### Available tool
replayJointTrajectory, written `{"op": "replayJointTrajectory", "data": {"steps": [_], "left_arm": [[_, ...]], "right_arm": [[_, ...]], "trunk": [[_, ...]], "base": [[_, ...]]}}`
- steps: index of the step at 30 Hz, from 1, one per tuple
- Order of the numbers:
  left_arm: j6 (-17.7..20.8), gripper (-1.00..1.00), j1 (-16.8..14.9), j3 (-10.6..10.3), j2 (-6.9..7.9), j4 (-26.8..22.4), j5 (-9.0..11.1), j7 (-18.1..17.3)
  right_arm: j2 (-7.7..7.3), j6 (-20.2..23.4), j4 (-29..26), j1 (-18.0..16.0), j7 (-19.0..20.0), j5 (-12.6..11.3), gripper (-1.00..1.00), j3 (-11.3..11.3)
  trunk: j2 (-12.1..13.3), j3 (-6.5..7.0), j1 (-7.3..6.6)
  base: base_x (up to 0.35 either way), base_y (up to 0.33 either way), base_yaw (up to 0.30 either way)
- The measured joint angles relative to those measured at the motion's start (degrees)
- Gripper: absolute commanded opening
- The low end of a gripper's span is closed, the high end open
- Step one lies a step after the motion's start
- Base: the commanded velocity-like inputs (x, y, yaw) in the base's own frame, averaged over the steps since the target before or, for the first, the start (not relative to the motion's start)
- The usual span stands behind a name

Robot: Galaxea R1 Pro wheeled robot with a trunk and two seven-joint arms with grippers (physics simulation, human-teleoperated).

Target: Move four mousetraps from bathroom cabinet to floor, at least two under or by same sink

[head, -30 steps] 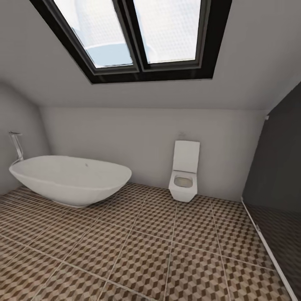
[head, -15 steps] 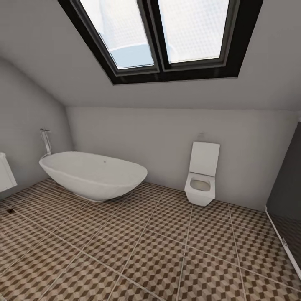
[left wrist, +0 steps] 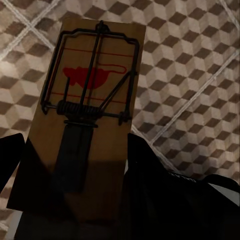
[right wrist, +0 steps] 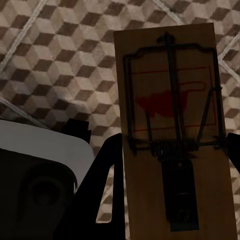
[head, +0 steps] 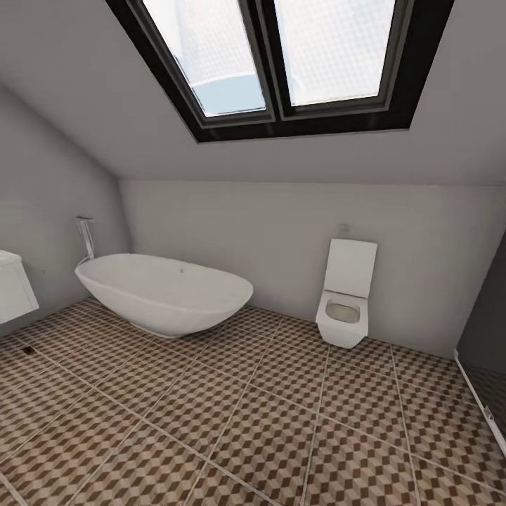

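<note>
The bathtub (head: 165, 293) is the landmark here: an oval white tub standing on the bathroom floor (head: 232, 429), whose cube-patterned tiles run from the tub to the near edge of the head view. Behind the tub's far end a chrome tap column (head: 87, 239) rises against the wall. Across the floor from the tub, against the same back wall, hangs a white toilet (head: 345, 302). Well to the tub's other side, at the picture's edge, a white boxy unit (head: 14, 287) is cut off, so its form cannot be made out; a small dark speck (head: 27, 349) lies on the tiles near it, too tiny to identify. Above the tub a black-framed skylight (head: 281, 63) is set in the sloping ceiling. Beyond the toilet, a dark panel (head: 485, 351) is only partly in frame.

In the left wrist view, the left end effector (left wrist: 75, 165) is clamped on a mousetrap (left wrist: 85, 110); the dark fingers (left wrist: 150, 170) flank the wooden slab, whose lower part sinks into shadow. The spring bar and red mouse mark are clear, with tiles beneath.

In the right wrist view, the right end effector (right wrist: 172, 165) grips a second mousetrap (right wrist: 172, 130) in the same way, a dark finger (right wrist: 107, 170) pressing one long side, the other finger barely showing at the frame edge. Part of the robot's pale body (right wrist: 40, 150) hides the floor there.
</note>
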Motion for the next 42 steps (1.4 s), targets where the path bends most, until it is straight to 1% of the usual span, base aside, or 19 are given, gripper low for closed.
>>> {"op": "replayJointTrajectory", "data": {"steps": [7,25,29,34,38,42], "left_arm": [[0.0,-1.0,-0.02,0.12,-0.09,-0.03,0.24,0.08],[-0.02,-1.0,-0.01,0.41,-0.1,-0.03,0.44,0.12],[-0.07,-1.0,-0.04,0.37,-0.1,-0.04,0.42,0.64],[-0.09,-1.0,-0.03,0.3,-0.15,-0.03,0.37,3.39],[-0.09,-1.0,-0.05,0.27,-0.18,-0.03,0.33,4.21],[-0.09,-1.0,-0.04,0.26,-0.19,-0.03,0.32,4.31]], "right_arm": [[-0.01,0.11,-0.02,0.04,-0.07,-0.13,-1.0,-0.04],[-0.1,0.61,-0.02,0.04,-0.08,-0.22,-1.0,-0.05],[-0.04,0.73,-0.02,0.04,-0.08,-0.22,-1.0,-0.05],[-0.08,0.84,-0.02,0.04,-0.05,-0.22,-1.0,-0.05],[-0.19,0.83,-0.02,0.04,0.58,-0.22,-1.0,-0.05],[-0.22,0.88,-0.02,0.04,0.82,-0.22,-1.0,-0.05]], "trunk": [[0.0,0.11,0.0],[0.0,0.66,0.0],[-0.01,0.78,-0.02],[-0.01,0.89,-0.03],[-0.01,0.88,-0.03],[-0.01,0.8,-0.03]], "base": [[0.0,0.0,-0.152],[0.0,0.0,-0.269],[0.193,0.0,-0.273],[0.297,0.0,-0.278],[0.32,0.0,-0.284],[0.323,0.0,-0.285]]}}
